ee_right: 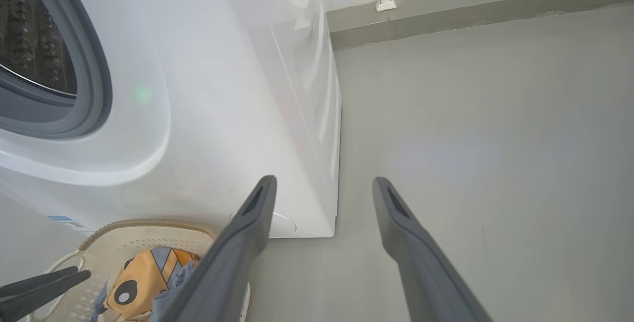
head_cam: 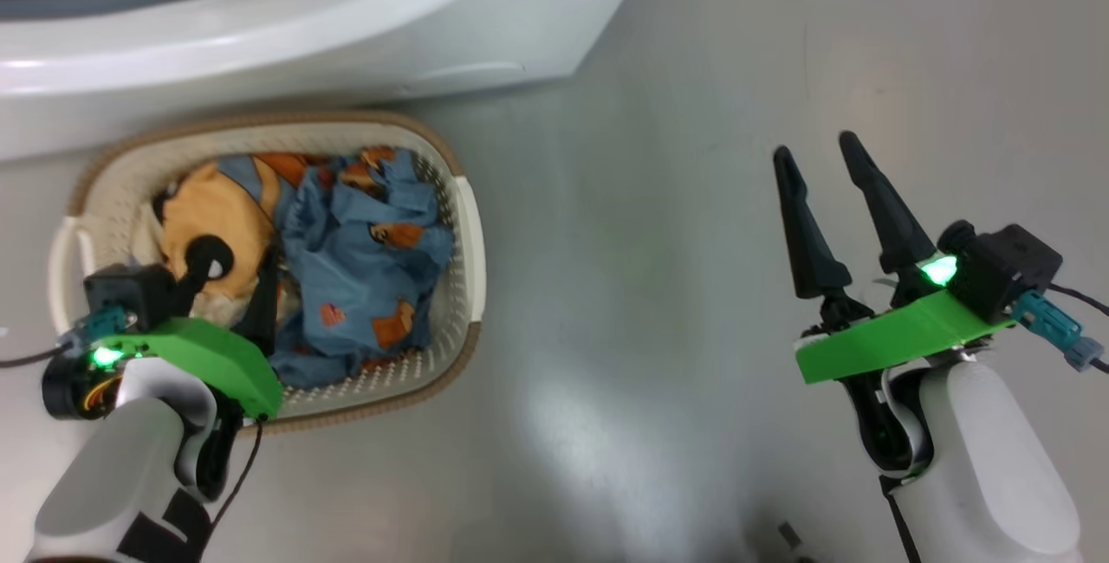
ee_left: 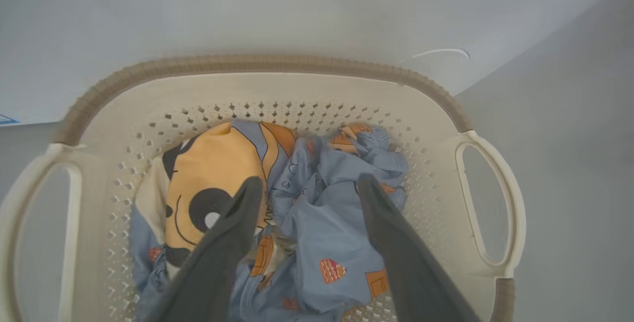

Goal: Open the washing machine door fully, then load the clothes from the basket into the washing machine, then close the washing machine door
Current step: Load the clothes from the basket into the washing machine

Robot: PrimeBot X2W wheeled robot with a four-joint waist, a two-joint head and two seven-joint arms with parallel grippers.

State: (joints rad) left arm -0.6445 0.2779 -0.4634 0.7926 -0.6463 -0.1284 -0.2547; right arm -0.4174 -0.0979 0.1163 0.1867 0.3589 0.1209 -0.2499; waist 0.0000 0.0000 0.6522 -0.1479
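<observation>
At the left, the basket [head_cam: 286, 119] stands on the floor [head_cam: 650, 286] just in front of the washing machine [head_cam: 346, 35], its far rim close under the white front panel. Its long axis runs left to right, parallel to the machine's front, with a handle at each short end. The clothes [head_cam: 364, 260] lie in it as a crumpled heap with no clear axis of their own: the tan animal face is toward the left end and the blue printed cloth bunches toward the right.

The left gripper [head_cam: 234, 281] hangs over the heap, pointing down into the basket. Its fingers are spread wide and grasp nothing. In the left wrist view one tip sits over the animal face and the other over the blue cloth [ee_left: 322, 223]. Whether they touch the fabric I cannot tell.

The right wrist view shows the drum mouth [ee_right: 34, 44] uncovered inside its grey seal [ee_right: 94, 79], so the door step looks done and loading is the step in hand. The next move likely calls for lowering the left fingers into the heap, closing on a good fold and lifting it clear of the rim toward the drum.

Well to the right, the right gripper [head_cam: 814, 149] hovers over bare floor, fingers released and empty, pointing away from the robot.
</observation>
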